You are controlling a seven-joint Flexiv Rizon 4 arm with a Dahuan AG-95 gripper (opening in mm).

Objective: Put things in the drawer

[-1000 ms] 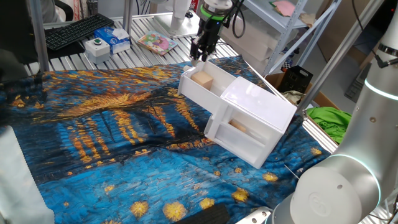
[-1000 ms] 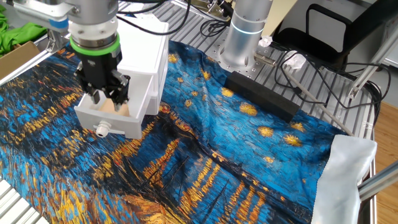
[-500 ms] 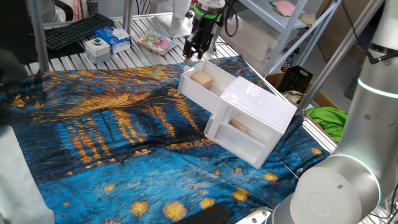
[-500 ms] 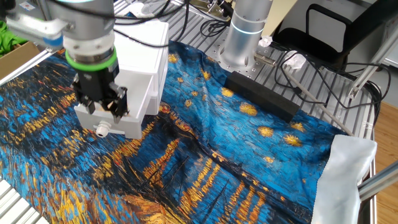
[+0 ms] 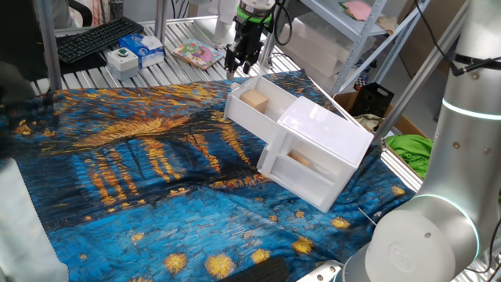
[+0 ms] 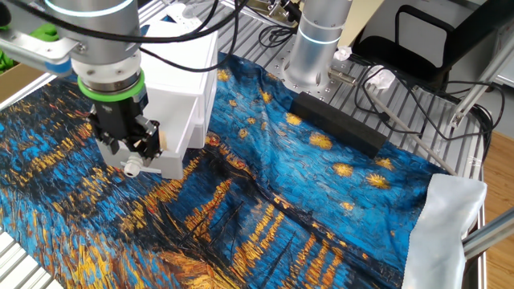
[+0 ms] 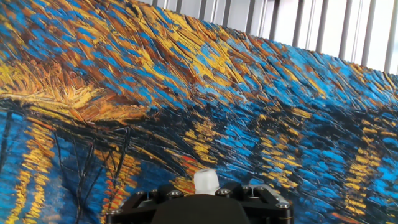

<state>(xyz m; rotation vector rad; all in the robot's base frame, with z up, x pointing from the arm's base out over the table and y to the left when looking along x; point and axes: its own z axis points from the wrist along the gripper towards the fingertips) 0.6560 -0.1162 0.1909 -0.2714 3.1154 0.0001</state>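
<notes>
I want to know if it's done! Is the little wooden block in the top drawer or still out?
In. The wooden block sits inside the open upper drawer, and the tool is off it.

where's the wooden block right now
In one fixed view, the wooden block sits inside the open upper drawer, with the gripper above, beyond the drawer's front end.

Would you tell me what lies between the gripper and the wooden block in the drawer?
Only the drawer's white front wall: in one fixed view the gripper hangs beyond it, and the wooden block sits inside, apart from it.
</notes>
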